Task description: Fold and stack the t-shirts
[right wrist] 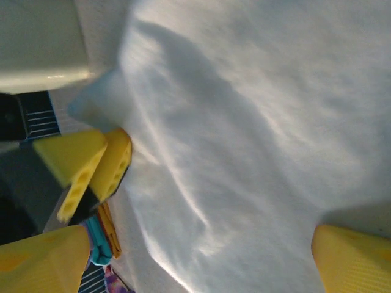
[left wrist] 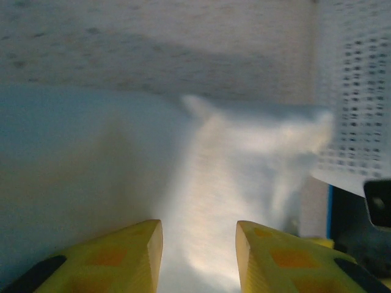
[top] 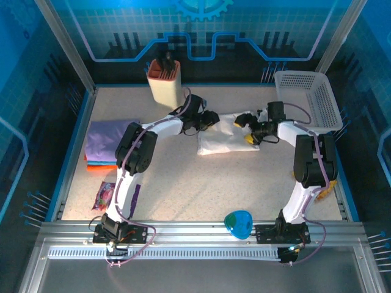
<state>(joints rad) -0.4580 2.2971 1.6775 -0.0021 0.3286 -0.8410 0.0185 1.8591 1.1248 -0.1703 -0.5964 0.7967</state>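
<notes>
A white t-shirt (top: 227, 141) lies folded into a rectangle in the middle of the table. My left gripper (top: 211, 119) is at its far left corner. In the left wrist view its yellow fingers (left wrist: 146, 244) stand apart over the white cloth (left wrist: 244, 159), and the left gripper (left wrist: 198, 235) is open. My right gripper (top: 248, 129) is at the shirt's far right end. It (right wrist: 198, 244) is wide open just above the white t-shirt (right wrist: 244, 122), gripping nothing. At the left edge lies a folded stack (top: 110, 143) with lavender on top and orange edges below.
A white perforated basket (top: 308, 97) stands at the back right, close to the shirt (left wrist: 357, 91). A beige holder (top: 165, 82) stands at the back. A purple snack packet (top: 105, 194) lies front left, and a blue-green object (top: 238, 223) rests on the front rail.
</notes>
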